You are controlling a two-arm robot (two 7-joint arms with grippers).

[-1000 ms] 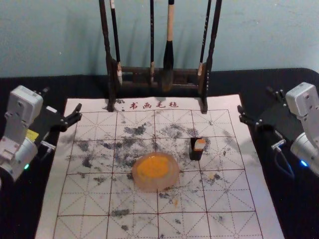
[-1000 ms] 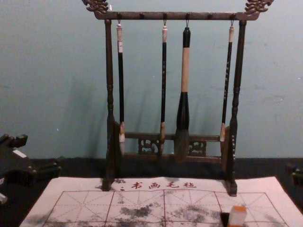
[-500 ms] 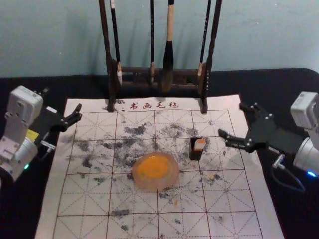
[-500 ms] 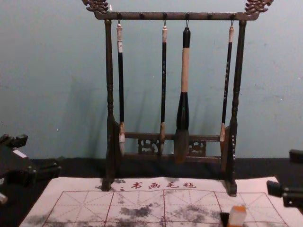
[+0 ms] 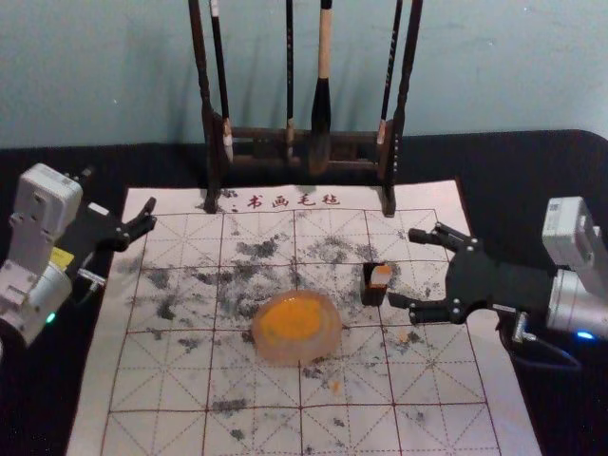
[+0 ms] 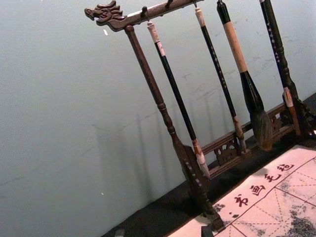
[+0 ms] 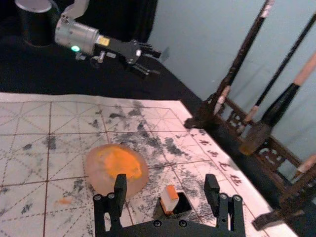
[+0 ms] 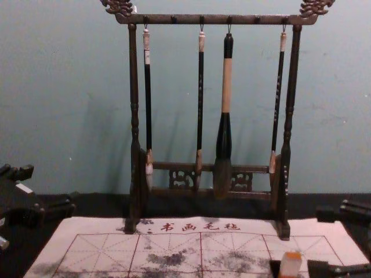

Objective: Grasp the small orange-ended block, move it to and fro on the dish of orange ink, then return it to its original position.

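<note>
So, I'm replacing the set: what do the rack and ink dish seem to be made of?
The rack looks like dark, varnished wood, going by its turned posts and carved ends. The dish seems smooth and translucent from its cloudy rim, perhaps glass, resin or stone.

Dark rack (image 8: 174,19) of four brushes (image 8: 226,87), stained gridded mat (image 5: 161,385).

Dim light, soft shadows on wall (image 8: 64,104)
</note>
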